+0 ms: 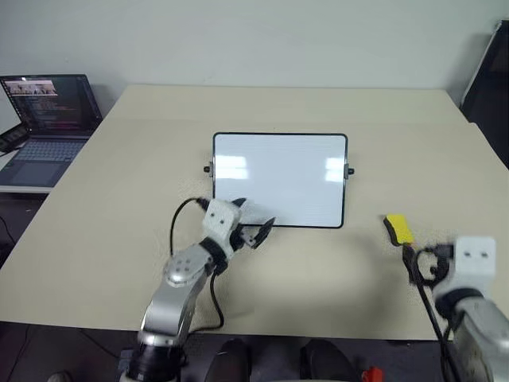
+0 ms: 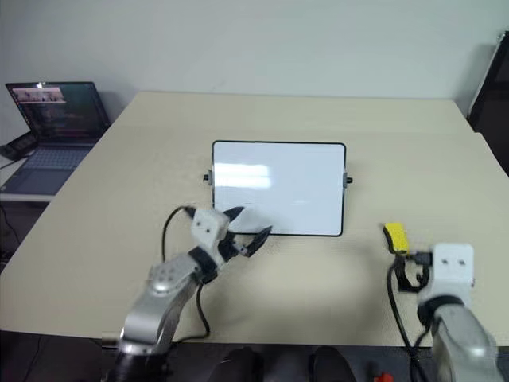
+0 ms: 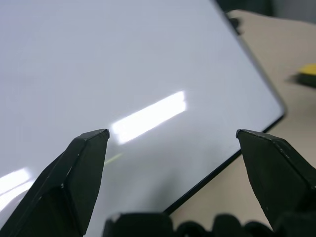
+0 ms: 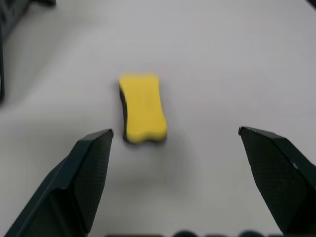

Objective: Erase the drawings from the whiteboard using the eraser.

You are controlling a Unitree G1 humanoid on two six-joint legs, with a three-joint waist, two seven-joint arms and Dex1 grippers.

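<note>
The whiteboard (image 1: pixel 278 179) lies in the middle of the beige table, black-framed, its face plain white with glare streaks; the drawings are out of view. My left gripper (image 1: pixel 253 220) is open at the board's near left corner, its fingertips (image 3: pixel 94 140) spread over the white surface with nothing between them. The yellow eraser (image 1: pixel 398 229) with its black underside rests flat on the table to the right of the board. My right gripper (image 4: pixel 175 131) hangs open a short way in front of the eraser (image 4: pixel 142 114), apart from it, with nothing held.
An open laptop (image 1: pixel 48 119) sits on a lower side table at the far left. A dark object (image 1: pixel 489 72) stands off the table's right rear corner. Bare tabletop (image 1: pixel 318 294) stretches between the two arms.
</note>
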